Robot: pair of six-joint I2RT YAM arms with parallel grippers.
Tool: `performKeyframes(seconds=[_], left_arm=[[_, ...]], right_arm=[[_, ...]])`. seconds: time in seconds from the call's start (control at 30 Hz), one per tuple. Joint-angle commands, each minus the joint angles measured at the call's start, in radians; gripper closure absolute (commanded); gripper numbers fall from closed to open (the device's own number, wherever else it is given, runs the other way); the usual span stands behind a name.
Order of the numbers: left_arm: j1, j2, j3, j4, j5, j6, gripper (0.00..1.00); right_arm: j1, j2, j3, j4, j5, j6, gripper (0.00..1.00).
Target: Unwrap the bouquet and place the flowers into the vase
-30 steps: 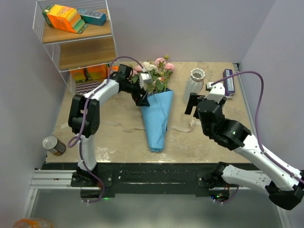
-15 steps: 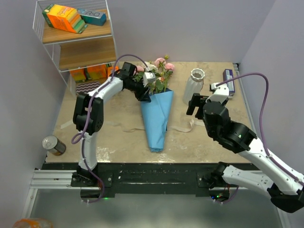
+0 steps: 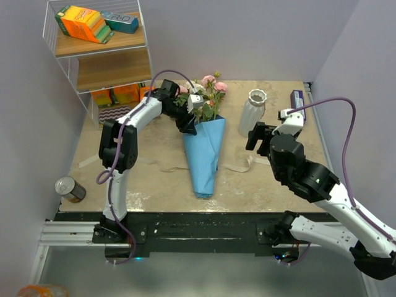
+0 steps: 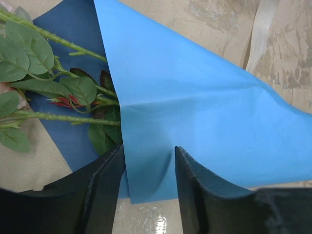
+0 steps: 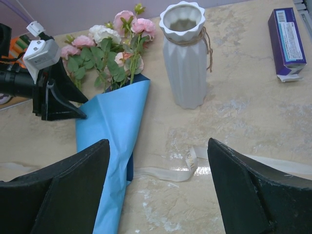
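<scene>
Bouquet (image 3: 205, 154) is recorded lying flat at mid-table (image 3: 148, 185), with the cone tip toward the near edge and the flowers (image 3: 207, 93) toward the far wall. The blue paper is seen loosened. In the left wrist view, a light-blue flap is folded across the stems, which rest on the darker inner face. The ribbon (image 5: 187, 163) is noted loose on the table, showing on both sides of the cone.

Left gripper (image 4: 148, 153) is placed at the cone's upper left edge, just beside the leaves. Its 2 fingers (image 4: 105, 185) are seen partly apart, with the flap's edge lying between them. The paper is not actually pinched.

Right gripper (image 5: 158, 144) is held above the table on the near side of the vase (image 3: 252, 111). Its fingers are spread wide and nothing is held between them.

The vase is found upright, right of the flower heads and apart from the bouquet. Twine is seen tied round its neck.

1 purple box (image 5: 285, 41) is noted flat at the far right, beyond the vase. 1 tin can (image 3: 69, 189) is seen by the near left corner. A wire shelf (image 3: 93, 68) holding boxes is noted at the far left.
</scene>
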Motion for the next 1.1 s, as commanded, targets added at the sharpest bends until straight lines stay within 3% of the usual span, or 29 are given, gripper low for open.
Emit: performKeyframes(seconds=[0.0, 0.2, 0.23, 0.33, 0.43, 0.67, 1.07], left_arm=[[0.004, 0.042, 0.063, -0.045, 0.026, 0.019, 0.39], [0.004, 0.055, 0.065, -0.019, 0.014, -0.001, 0.39], [0.004, 0.055, 0.067, -0.024, 0.015, 0.006, 0.44], [0.004, 0.056, 0.083, -0.055, 0.029, 0.025, 0.79], [0.004, 0.047, 0.097, -0.076, 0.028, 0.031, 1.0], [0.004, 0.0, 0.145, -0.107, 0.017, 0.008, 1.0], [0.003, -0.149, 0.226, -0.177, 0.115, -0.027, 1.0]], right_arm=[[0.006, -0.023, -0.003, 0.028, -0.004, -0.014, 0.16], [0.006, -0.028, -0.001, 0.04, -0.026, -0.019, 0.18], [0.007, -0.026, -0.001, 0.043, -0.024, -0.019, 0.18], [0.006, -0.026, -0.001, 0.045, -0.021, -0.02, 0.18], [0.006, -0.025, 0.002, 0.05, -0.023, -0.02, 0.18], [0.006, -0.023, 0.001, 0.06, -0.031, -0.017, 0.18], [0.006, -0.048, -0.012, 0.063, -0.031, -0.019, 0.18]])
